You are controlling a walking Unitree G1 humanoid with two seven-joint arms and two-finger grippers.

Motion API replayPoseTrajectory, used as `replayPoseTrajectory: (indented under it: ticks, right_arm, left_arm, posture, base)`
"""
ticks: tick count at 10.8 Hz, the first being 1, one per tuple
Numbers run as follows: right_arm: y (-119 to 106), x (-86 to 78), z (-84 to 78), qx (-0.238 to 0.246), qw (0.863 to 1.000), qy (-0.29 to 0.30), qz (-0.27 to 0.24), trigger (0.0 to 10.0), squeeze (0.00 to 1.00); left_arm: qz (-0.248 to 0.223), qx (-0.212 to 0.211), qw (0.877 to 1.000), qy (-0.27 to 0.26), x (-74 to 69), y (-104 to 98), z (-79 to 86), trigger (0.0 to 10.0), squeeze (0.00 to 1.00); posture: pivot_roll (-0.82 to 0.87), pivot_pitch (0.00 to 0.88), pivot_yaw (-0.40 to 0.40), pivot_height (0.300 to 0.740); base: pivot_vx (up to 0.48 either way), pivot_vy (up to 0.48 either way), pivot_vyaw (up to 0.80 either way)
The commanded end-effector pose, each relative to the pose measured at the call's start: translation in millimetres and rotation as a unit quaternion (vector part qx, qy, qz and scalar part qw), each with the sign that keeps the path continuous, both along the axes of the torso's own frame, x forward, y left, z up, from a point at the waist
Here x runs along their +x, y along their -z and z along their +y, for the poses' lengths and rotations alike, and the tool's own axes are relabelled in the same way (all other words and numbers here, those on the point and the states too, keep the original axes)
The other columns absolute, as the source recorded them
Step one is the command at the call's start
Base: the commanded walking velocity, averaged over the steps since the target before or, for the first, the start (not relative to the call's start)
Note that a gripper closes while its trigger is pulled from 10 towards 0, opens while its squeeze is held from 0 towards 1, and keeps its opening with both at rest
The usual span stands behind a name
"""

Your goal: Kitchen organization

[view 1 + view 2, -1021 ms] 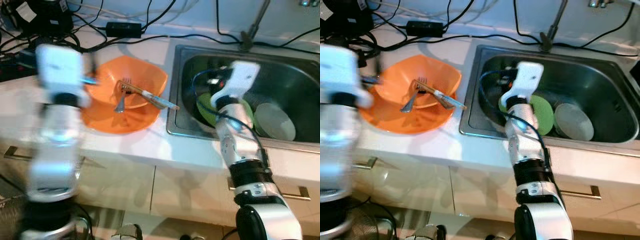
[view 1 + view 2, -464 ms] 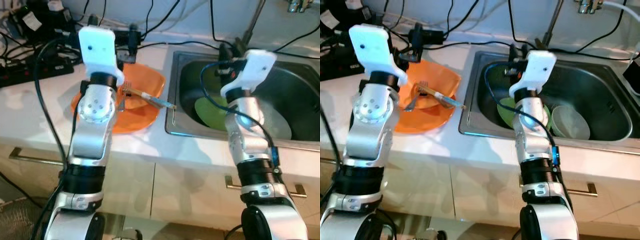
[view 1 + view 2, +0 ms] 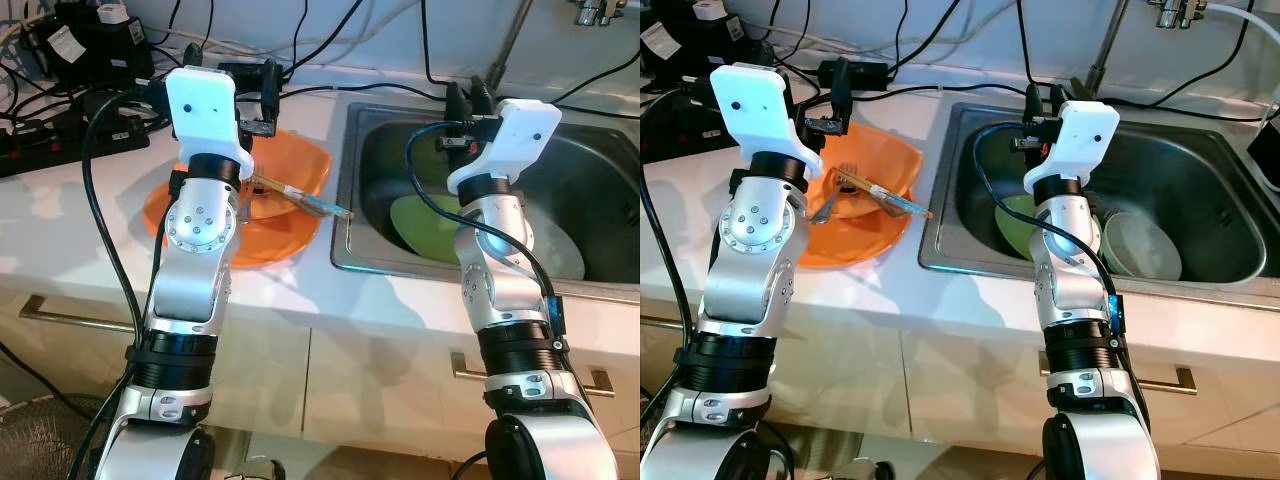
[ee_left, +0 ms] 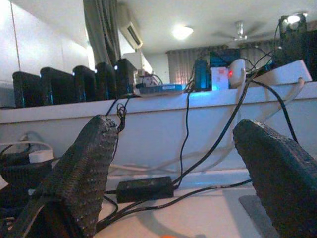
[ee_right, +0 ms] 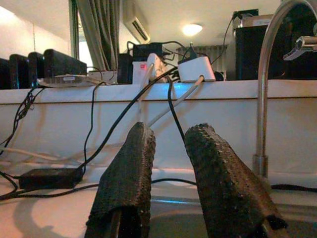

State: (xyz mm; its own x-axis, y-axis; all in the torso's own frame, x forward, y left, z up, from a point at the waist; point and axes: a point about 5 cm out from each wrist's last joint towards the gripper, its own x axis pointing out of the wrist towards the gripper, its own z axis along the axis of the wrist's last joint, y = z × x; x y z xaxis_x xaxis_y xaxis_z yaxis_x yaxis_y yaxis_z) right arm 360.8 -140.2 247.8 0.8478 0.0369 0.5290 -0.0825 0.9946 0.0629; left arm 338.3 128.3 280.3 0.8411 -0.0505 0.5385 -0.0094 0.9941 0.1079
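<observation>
Here, the white countertop [image 3: 60, 215] runs across the left and lower middle of the frame, with pale cabinet fronts below it. Set into it at the upper right is the steel sink [image 3: 600, 175], and a tap stem [image 5: 262, 94] rises at its back edge. Inside the basin a green plate [image 3: 425, 222] lies toward the left, partly behind the right arm, and a pale bowl [image 3: 1143, 250] sits just beside it toward the right.

At the centre left, an orange plate [image 3: 275, 240] rests on the counter close to the sink's rim. An orange bowl [image 3: 305, 165] sits on top of it. A fork [image 3: 830, 195] leans in the bowl, and a long-handled utensil [image 3: 305, 198] lies across it with its tip reaching over the rim toward the sink.

The left gripper [image 3: 228, 80] is raised above the back edge of the orange bowl; its fingers [image 4: 81, 178] stand wide apart with nothing between them. The right gripper [image 3: 466, 98] is held over the back left corner of the sink; its fingers [image 5: 126, 183] sit close together with a narrow gap, gripping nothing.

Along the back wall, in the upper left, black cables and a power brick [image 3: 862, 70] lie on the counter
</observation>
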Motion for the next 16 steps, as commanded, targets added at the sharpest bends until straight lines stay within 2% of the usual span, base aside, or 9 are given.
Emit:
replayPoseTrajectory:
  ticks: [1, 6, 9, 11, 15, 16]
  right_arm:
    - [-4.0, -2.3, -1.7, -0.003, 1.0, 0.001, -0.006, 10.0, 0.0]
    - [-3.0, -2.4, -1.7, 0.0, 1.0, 0.004, -0.002, 10.0, 0.0]
    - [-3.6, -3.3, 1.0, -0.005, 1.0, 0.0, -0.005, 10.0, 0.0]
    - [-4.5, -3.7, -3.2, -0.005, 1.0, 0.012, -0.006, 10.0, 0.0]
    - [-1.1, -3.9, -1.9, -0.006, 1.0, 0.005, 0.003, 10.0, 0.0]
    - [-0.1, -3.7, -1.0, -0.007, 1.0, 0.003, 0.006, 10.0, 0.0]
  left_arm:
    - [-0.008, 0.001, 1.0, -0.007, 1.2, -3.5, 1.7, 10.0, 0.0]
    - [-0.024, 0.004, 1.0, -0.017, -1.4, -9.7, 4.7, 10.0, 0.0]
    - [-0.045, 0.005, 0.999, -0.013, -6.8, -22.0, 3.3, 10.0, 0.0]
    - [-0.045, 0.006, 0.999, -0.014, -8.9, -23.3, 3.3, 10.0, 0.0]
    - [-0.027, 0.006, 0.999, -0.02, -9.1, -17.1, 5.7, 10.0, 0.0]
    - [-0.02, 0.009, 1.0, -0.019, -7.8, -15.0, 5.7, 10.0, 0.0]
  posture:
    - [0.16, 0.082, -0.016, 0.74]
    - [0.17, 0.073, -0.02, 0.74]
    - [0.17, 0.067, -0.017, 0.74]
    - [0.17, 0.075, -0.016, 0.74]
    - [0.17, 0.093, -0.02, 0.74]
    - [0.17, 0.095, -0.02, 0.74]
  base:
    - [0.0, -0.48, 0.0]
    - [0.0, -0.48, 0.0]
    - [0.0, 0.0, 0.0]
    - [0.0, 0.0, 0.8]
    - [0.0, 0.0, 0.8]
    - [0.0, 0.0, 0.0]
